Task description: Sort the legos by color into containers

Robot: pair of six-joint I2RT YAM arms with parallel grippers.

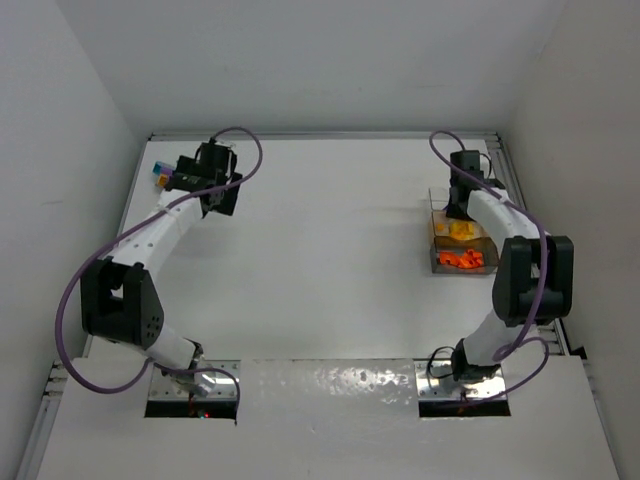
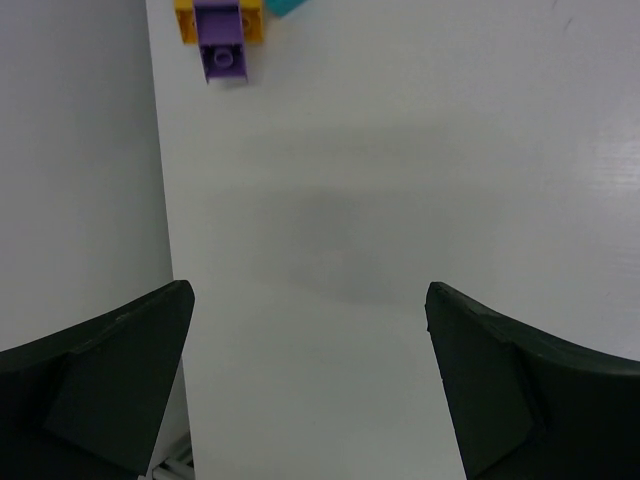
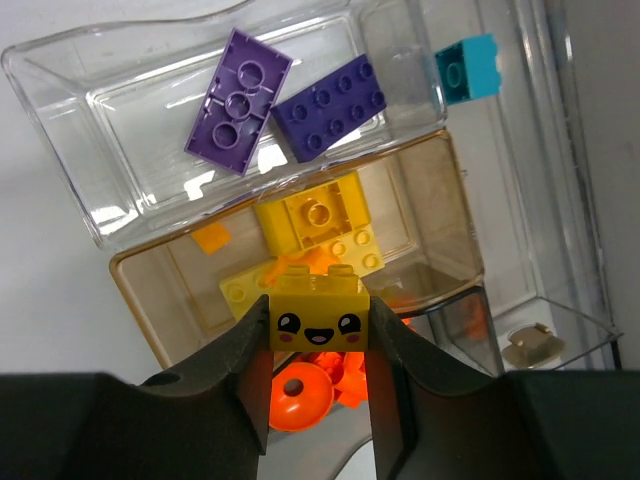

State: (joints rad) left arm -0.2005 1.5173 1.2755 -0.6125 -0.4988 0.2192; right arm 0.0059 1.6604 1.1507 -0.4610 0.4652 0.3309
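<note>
My right gripper (image 3: 318, 325) is shut on a yellow lego with a smiling face (image 3: 317, 312), held above the clear containers (image 3: 120, 270). Below it, one bin holds yellow legos (image 3: 320, 215), the nearest holds orange legos (image 3: 300, 395), the far bin holds two purple legos (image 3: 240, 100), and a teal lego (image 3: 467, 68) lies beside it. From above, the containers (image 1: 437, 262) sit at the right with the right gripper (image 1: 458, 205) over them. My left gripper (image 2: 310, 300) is open and empty over bare table. A purple lego (image 2: 225, 50) on a yellow one (image 2: 186, 22) lies ahead, with a teal piece (image 2: 285, 6) next to it.
The loose legos (image 1: 160, 176) lie in the far left corner by the left gripper (image 1: 185, 180), close to the white side wall (image 2: 70, 150). A small beige piece (image 3: 527, 346) lies in a clear compartment at the right of the containers.
</note>
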